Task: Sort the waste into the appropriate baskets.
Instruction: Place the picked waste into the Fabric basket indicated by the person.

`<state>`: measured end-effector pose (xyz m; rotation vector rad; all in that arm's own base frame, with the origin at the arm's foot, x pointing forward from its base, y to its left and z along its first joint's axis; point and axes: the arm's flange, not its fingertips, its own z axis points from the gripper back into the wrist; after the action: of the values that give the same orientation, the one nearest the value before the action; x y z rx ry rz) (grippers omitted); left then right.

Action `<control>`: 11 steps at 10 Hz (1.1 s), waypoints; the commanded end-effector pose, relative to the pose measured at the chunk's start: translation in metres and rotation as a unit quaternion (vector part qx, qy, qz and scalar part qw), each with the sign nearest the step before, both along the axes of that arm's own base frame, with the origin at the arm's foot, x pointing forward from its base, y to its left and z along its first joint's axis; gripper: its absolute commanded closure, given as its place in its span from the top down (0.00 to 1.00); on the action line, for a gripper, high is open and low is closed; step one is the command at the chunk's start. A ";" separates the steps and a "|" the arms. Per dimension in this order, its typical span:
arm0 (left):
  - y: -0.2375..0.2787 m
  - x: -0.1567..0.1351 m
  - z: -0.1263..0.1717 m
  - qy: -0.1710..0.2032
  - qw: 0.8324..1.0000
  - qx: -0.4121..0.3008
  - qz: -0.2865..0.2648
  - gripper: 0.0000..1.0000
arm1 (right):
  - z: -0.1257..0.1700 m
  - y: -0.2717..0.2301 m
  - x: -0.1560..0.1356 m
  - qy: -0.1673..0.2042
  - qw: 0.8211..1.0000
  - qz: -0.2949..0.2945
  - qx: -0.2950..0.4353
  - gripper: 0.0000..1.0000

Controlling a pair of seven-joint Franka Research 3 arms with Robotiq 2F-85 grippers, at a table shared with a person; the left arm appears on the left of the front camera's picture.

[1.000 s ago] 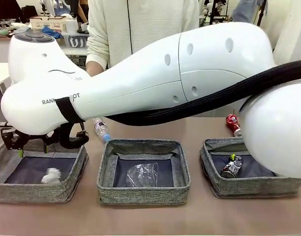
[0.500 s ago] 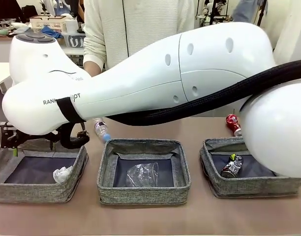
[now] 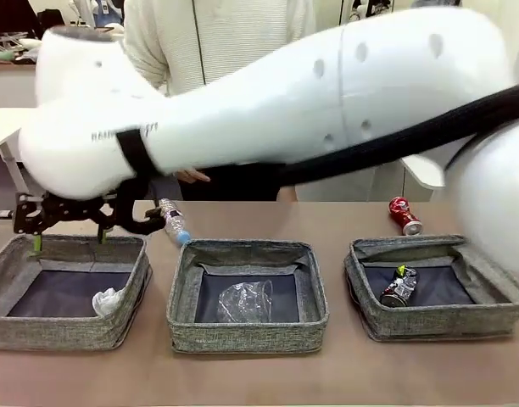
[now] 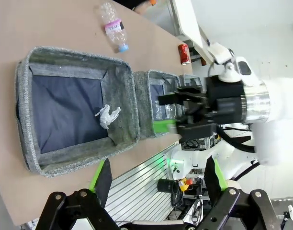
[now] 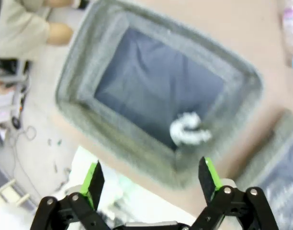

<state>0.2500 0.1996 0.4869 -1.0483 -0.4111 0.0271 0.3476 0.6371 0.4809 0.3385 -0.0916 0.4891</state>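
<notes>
Three baskets stand in a row on the table (image 3: 344,373). The left basket (image 3: 56,332) holds the paper wad (image 3: 107,301) at its right wall; the middle basket (image 3: 247,337) holds the plastic cup (image 3: 245,299); the right basket (image 3: 438,322) holds one crushed can (image 3: 399,286). The bottle (image 3: 172,222) lies behind the gap between left and middle baskets. A second crushed can (image 3: 403,214) lies behind the right basket

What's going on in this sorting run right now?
The right arm reaches across the table. The right gripper hangs open and empty over the left basket, where the crumpled paper wad lies. The clear plastic cup is in the middle basket, and the crushed dark can is in the right basket. The small plastic bottle and the crushed red can lie on the table behind the baskets, not yet sorted. The left gripper is open and empty. A person stands at the far side.
</notes>
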 end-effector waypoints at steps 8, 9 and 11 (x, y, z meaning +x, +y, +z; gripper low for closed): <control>0.000 -0.002 0.001 0.003 1.000 0.007 -0.001 1.00 | 0.123 -0.389 -0.056 0.188 0.940 -0.278 -0.060 1.00; 0.000 -0.002 0.001 0.003 1.000 0.007 -0.001 1.00 | 0.164 -0.398 -0.046 0.110 0.978 -0.174 -0.010 1.00; 0.000 0.000 0.000 -0.001 1.000 0.001 0.000 1.00 | 0.145 -0.420 -0.044 0.160 0.971 -0.178 0.006 1.00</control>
<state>0.2501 0.1995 0.4867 -1.0480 -0.4106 0.0264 0.2970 0.2183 0.6211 0.3228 0.1204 0.0109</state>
